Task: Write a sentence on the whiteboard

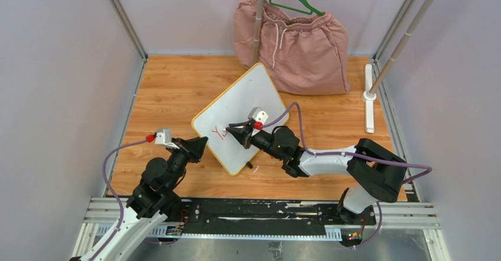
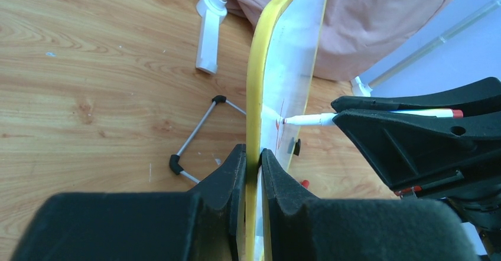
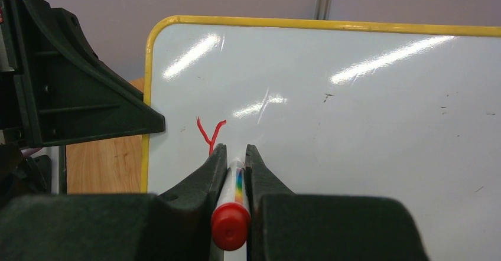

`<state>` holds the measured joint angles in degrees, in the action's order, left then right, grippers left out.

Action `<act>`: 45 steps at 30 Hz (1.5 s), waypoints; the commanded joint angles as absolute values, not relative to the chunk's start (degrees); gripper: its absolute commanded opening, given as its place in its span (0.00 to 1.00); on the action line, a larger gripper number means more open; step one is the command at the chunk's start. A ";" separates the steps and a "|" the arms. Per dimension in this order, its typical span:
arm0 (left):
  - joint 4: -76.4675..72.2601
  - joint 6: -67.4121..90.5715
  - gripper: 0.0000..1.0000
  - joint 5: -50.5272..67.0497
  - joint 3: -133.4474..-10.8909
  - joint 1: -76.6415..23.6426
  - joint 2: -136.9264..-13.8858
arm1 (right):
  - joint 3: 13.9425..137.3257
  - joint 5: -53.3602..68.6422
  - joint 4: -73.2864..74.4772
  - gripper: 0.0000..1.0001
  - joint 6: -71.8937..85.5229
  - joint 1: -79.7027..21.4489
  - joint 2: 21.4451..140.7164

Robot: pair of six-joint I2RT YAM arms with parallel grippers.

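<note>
Here is the whiteboard (image 1: 239, 116) in the middle of the wooden surface (image 1: 171, 90), turned cornerwise to the arms and tipped up on its edge; from the left wrist its yellow rim runs straight up the view, with the thin wire stand (image 2: 195, 137) behind it resting on the wood; the left tool (image 2: 253, 155) is clamped on that rim at the board's near left corner, one finger on the front face and one on the back, with the board between them.

Over to the right tool (image 3: 236, 152); its fingers are closed tight on a white marker (image 3: 230, 225) with a red end cap, the barrel lying along the gap between them and pointing at the board; from the left wrist the marker's tip (image 2: 287, 120) is right at the white face, touching or just off it, I cannot tell which.

The sentence (image 3: 210, 134) is a red Y and the start of a second red letter, near the board's left rim and just beside the right tool's fingertips; the white face to its right carries only a few faint specks.

Behind the board, a pink garment (image 1: 295, 42) lies heaped at the back of the surface under a green hanger (image 1: 293, 0); a white rack foot (image 1: 369, 95) sits to the right.
</note>
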<state>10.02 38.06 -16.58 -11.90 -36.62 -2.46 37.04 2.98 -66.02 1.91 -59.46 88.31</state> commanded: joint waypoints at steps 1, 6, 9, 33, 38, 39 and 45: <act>11.83 36.30 0.00 -18.46 -13.01 -36.75 -1.76 | 37.44 4.13 -65.57 0.00 2.61 -59.71 89.12; 11.87 36.30 0.00 -18.41 -13.01 -36.75 -1.70 | 35.95 4.00 -65.92 0.00 3.09 -60.10 88.88; 11.87 36.38 0.00 -18.46 -12.97 -36.74 -1.75 | 35.37 3.87 -65.88 0.00 3.17 -60.33 88.61; 11.65 36.70 0.00 -18.22 -12.77 -36.74 -1.77 | 36.77 3.19 -63.36 0.00 1.84 -57.42 83.76; 11.70 36.79 0.00 -18.11 -12.66 -36.74 -1.66 | 37.63 3.60 -63.91 0.00 1.93 -56.72 84.95; 11.76 36.71 0.00 -18.11 -12.66 -36.74 -1.67 | 37.76 3.65 -64.09 0.00 2.00 -56.57 85.09; 11.54 36.73 0.00 -18.18 -12.53 -36.79 -1.67 | 39.12 4.29 -64.23 0.00 2.09 -56.16 85.66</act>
<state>10.07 38.04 -16.12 -11.90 -36.62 -2.24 36.25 3.18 -62.87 2.90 -57.01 85.03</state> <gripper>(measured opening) 0.161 0.132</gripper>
